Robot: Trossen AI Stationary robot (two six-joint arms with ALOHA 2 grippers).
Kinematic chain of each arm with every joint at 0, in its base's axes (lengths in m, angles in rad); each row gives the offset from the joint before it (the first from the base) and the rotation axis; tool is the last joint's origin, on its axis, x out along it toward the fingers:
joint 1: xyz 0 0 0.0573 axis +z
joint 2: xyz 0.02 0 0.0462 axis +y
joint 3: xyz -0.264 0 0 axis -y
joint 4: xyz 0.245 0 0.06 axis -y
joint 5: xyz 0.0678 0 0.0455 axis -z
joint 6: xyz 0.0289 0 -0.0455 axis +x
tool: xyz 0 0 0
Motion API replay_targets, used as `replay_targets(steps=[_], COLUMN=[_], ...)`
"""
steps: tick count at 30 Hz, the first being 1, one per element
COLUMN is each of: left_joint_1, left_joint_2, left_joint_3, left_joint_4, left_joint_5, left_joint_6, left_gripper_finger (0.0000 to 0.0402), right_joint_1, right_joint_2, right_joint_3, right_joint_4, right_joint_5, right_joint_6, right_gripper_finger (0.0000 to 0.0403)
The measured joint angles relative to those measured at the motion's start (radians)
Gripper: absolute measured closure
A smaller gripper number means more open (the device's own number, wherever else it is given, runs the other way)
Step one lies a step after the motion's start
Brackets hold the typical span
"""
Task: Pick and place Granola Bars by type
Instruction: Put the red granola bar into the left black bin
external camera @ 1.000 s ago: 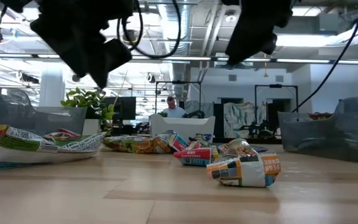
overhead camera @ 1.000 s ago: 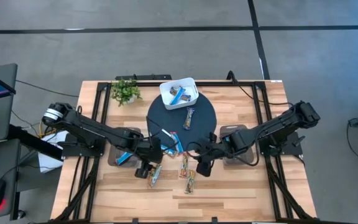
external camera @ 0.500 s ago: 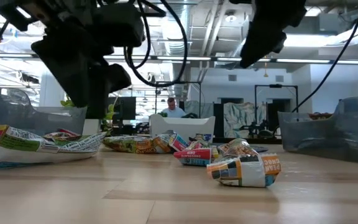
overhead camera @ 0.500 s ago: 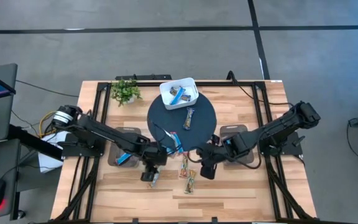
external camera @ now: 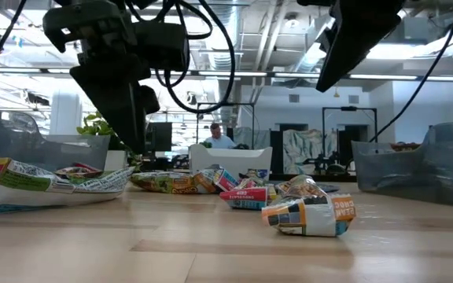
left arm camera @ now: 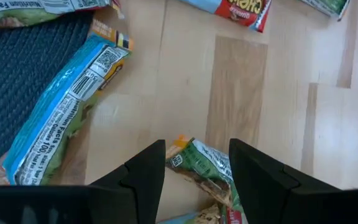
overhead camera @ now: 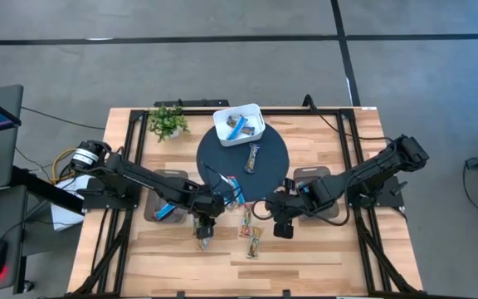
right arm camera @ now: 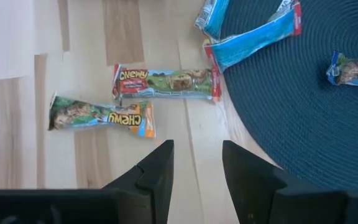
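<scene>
Granola bars lie scattered near the middle of the desk, toward its front edge. A green bar [left arm camera: 207, 167] is framed between the spread fingers of the left gripper [overhead camera: 203, 235], which hangs just above it; nothing is clamped. The step in hand is judged to be the grasp of this bar: a short descent and a closing across its narrow width are called for. The right gripper [overhead camera: 282, 227] hovers empty beside two Chewy bars [right arm camera: 166, 81], fingers apart. Wrappers are crinkled glossy film, flat and slippery. Farther back, blue bars [right arm camera: 253, 38] overlap the rim of a round dark woven mat [overhead camera: 268, 149]. At the back edge, a white box [overhead camera: 239, 124] holds what are probably more bars.
</scene>
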Motion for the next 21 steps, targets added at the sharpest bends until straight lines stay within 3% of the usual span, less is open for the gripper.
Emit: replay_targets(steps=[11, 21], left_joint_1=[0.001, 0.041], left_joint_2=[0.000, 0.000], left_joint_3=[0.000, 0.000], left_joint_4=[-0.016, -0.053], left_joint_5=[-0.205, -0.220], left_joint_6=[0.027, 0.124], left_gripper_finger=[0.0230, 0.0230], right_joint_1=[0.000, 0.000], right_joint_2=[0.000, 0.000], right_joint_3=[0.000, 0.000], right_joint_4=[0.002, 0.006], right_joint_5=[0.000, 0.000], right_joint_6=[0.012, 0.053], right_gripper_finger=[0.0275, 0.0275])
